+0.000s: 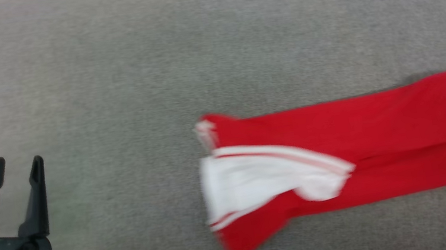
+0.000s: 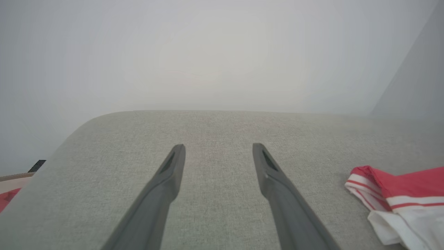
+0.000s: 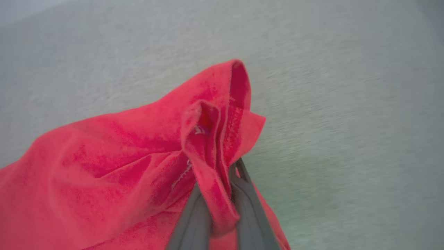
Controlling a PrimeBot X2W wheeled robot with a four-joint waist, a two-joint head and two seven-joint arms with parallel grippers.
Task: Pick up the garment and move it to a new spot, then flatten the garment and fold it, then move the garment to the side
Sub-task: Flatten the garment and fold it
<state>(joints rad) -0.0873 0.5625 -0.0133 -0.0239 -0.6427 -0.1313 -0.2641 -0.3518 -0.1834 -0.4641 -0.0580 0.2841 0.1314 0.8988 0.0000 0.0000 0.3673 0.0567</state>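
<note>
Garment (image 1: 382, 137), red with a white sleeve and striped trim: stretched long across grey fabric surface (image 1: 153, 65), right of centre, outline blurred. Right gripper (image 3: 222, 187): fingers pinched on a bunched fold of the red hem. Left gripper (image 1: 18, 160): fingers spread, holding nothing, at near left, well apart from the garment.
</note>
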